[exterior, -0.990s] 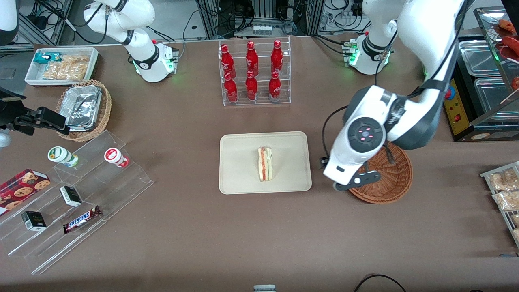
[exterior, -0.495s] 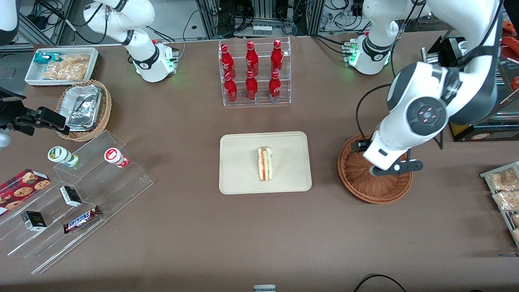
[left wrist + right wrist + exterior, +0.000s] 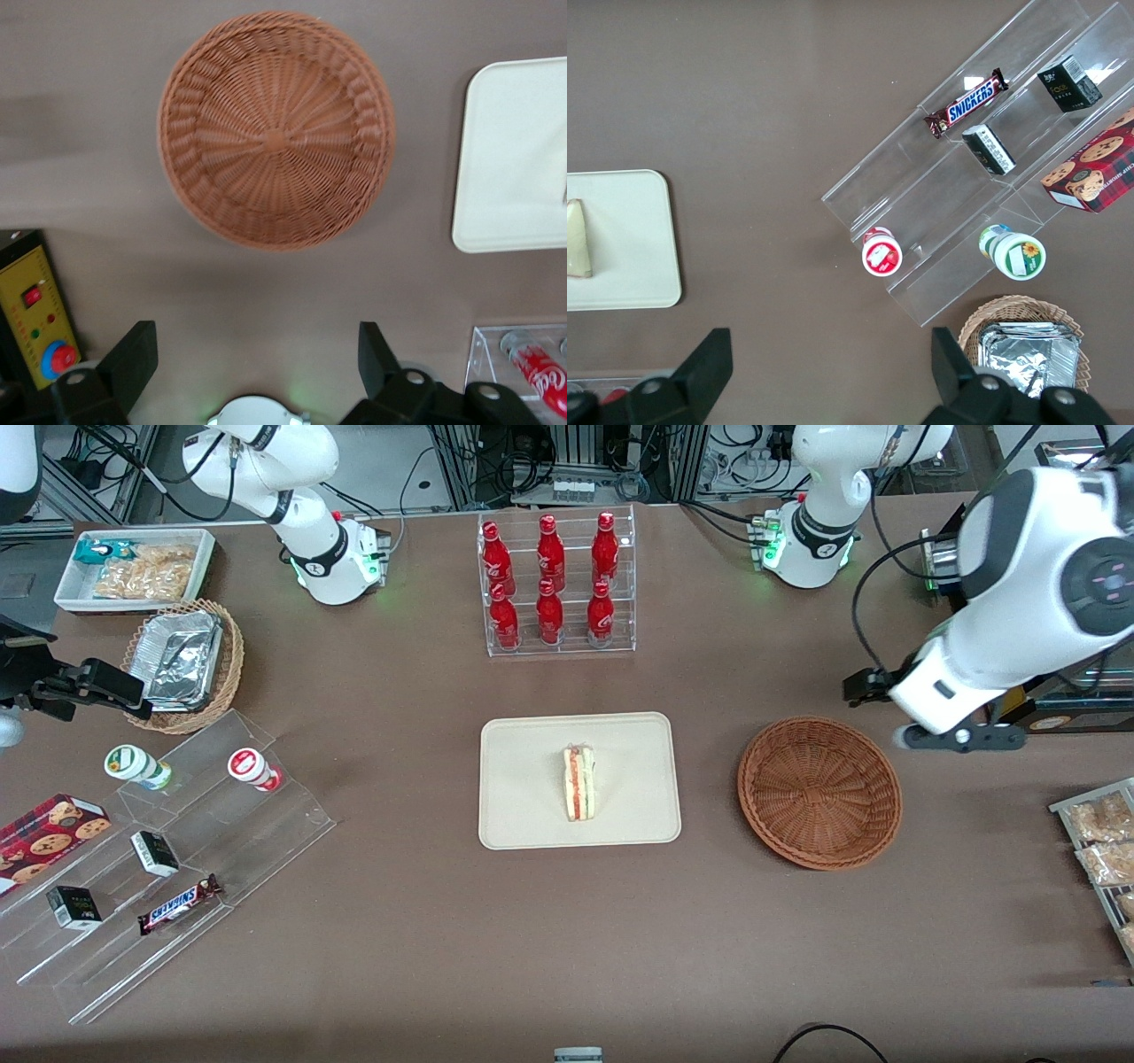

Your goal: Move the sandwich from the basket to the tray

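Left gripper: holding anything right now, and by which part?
Nothing. The left gripper is open and empty, above the table, farther from the front camera than the empty reddish-brown wicker basket. The triangular wrapped sandwich lies on the beige rectangular tray.

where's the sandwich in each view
Front view: the sandwich lies on the tray, beside the basket.
Left wrist view: only a sliver shows at the frame edge, on the tray.
Right wrist view: pale wedge on the tray.
Shared landmark: the tray.
The gripper hangs past the basket, jaws open.
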Action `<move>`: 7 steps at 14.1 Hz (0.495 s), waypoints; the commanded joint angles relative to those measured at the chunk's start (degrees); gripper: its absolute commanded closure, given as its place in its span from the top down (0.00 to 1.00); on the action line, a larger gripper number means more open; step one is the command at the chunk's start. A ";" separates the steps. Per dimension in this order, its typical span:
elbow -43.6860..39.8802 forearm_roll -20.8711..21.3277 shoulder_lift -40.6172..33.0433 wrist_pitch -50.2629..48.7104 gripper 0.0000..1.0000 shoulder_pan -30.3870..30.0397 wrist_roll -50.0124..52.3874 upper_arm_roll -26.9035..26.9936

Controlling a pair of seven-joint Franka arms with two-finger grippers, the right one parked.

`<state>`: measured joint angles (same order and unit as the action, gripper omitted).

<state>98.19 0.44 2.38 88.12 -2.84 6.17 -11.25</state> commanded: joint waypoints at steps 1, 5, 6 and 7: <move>0.17 -1.32 -3.96 -2.07 1.00 1.34 -5.35 4.82; -2.99 -1.32 -5.28 -2.07 1.00 2.75 -11.26 10.01; -3.79 -1.23 -5.37 -2.07 1.00 2.84 -10.83 10.11; -4.40 -1.05 -5.37 -2.07 1.00 2.93 -10.65 10.11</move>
